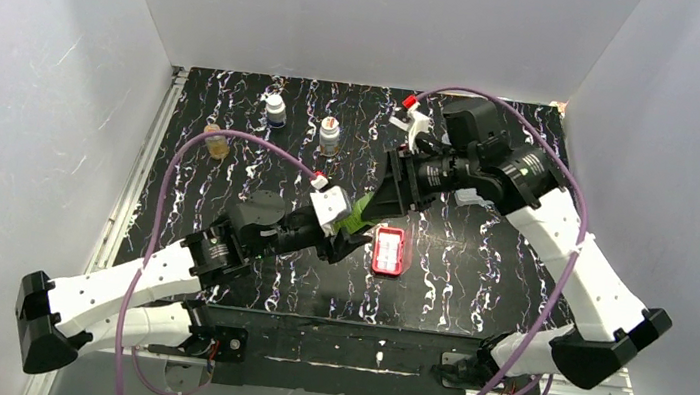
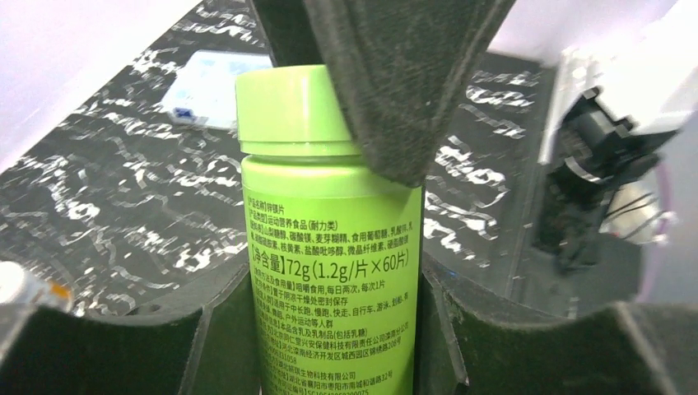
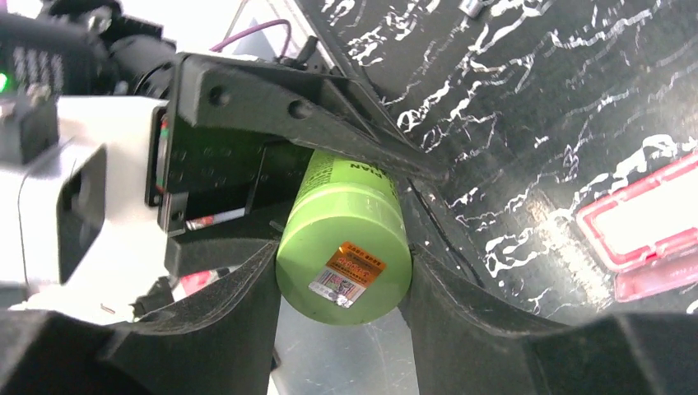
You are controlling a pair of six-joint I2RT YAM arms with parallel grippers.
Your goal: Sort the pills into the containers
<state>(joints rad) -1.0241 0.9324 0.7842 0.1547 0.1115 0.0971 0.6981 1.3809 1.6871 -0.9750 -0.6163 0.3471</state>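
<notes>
A green pill bottle [image 1: 356, 214] is held tilted above the table between both grippers. My left gripper [image 1: 346, 235] is shut on its labelled body [image 2: 333, 263], one finger on each side. My right gripper [image 1: 380, 204] is shut on its green cap [image 3: 344, 263], which has an orange sticker on its end; one right finger [image 2: 387, 90] covers part of the cap in the left wrist view. The red pill case [image 1: 388, 251] with whitish compartments lies flat on the table just right of the bottle, and shows at the right edge of the right wrist view [image 3: 638, 226]. No loose pills show.
A white bottle with a dark lower part, a second small bottle [image 1: 330, 135] and a small amber bottle [image 1: 218, 146] stand at the back left. A pale flat thing [image 1: 468, 200] lies under the right arm. White walls enclose the black marbled table [image 1: 476, 284].
</notes>
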